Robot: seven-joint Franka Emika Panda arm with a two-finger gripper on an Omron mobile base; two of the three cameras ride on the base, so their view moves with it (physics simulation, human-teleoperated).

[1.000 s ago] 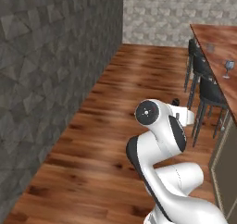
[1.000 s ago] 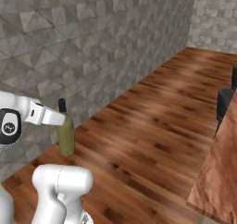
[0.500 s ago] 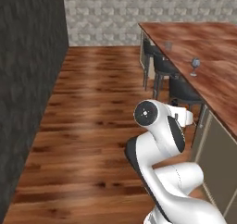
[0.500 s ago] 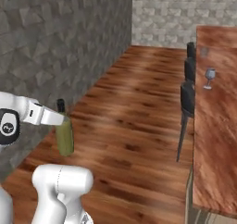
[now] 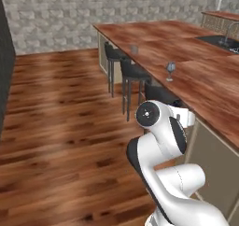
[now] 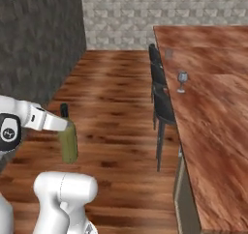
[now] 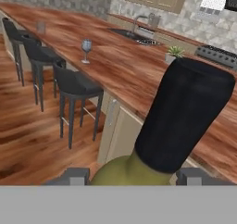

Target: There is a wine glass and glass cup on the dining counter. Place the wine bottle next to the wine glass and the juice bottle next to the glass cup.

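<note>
My gripper point(image 6: 65, 126) is shut on the olive-green wine bottle point(image 6: 69, 141), holding it upright in the air over the wood floor, left of the dining counter point(image 6: 213, 122). In the hand view the wine bottle point(image 7: 184, 116) with its dark cap rises between the fingertips point(image 7: 75, 176). The wine glass point(image 5: 170, 70) stands on the dining counter point(image 5: 205, 87) near its stool-side edge, also seen as the wine glass point(image 6: 182, 81) and the wine glass point(image 7: 86, 47). The glass cup point(image 5: 134, 48) stands farther along the same edge, glass cup point(image 6: 168, 54). The juice bottle is out of view.
Three dark stools point(image 5: 133, 71) line the counter's near side, stools point(image 7: 74, 84). A dark sink point(image 7: 135, 34) with a tap is set in the counter's far side, beside a small plant point(image 7: 175, 54). A dark stone wall point(image 6: 34, 39) stands to the left.
The whole picture has swung: the base has turned toward the dining counter, which now sits larger and closer. The wine bottle stays held in the same place relative to the arm.
</note>
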